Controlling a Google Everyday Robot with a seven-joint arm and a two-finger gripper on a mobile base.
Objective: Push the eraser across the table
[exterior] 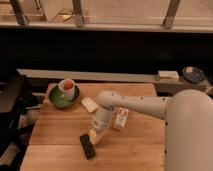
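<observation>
The black eraser (87,146) lies flat on the light wooden table (140,150), near its front left. My gripper (95,136) hangs from the white arm that reaches in from the right. It sits just right of the eraser's far end, touching or nearly touching it. The white bottle with a label (120,118) lies on the table just right of the gripper, behind the arm.
A pale cream block (89,104) lies on the table behind the gripper. A green plate (56,99) with a cup (67,88) stands at the back left corner. A black chair (10,110) stands left of the table. A bench with a dish (193,74) runs behind.
</observation>
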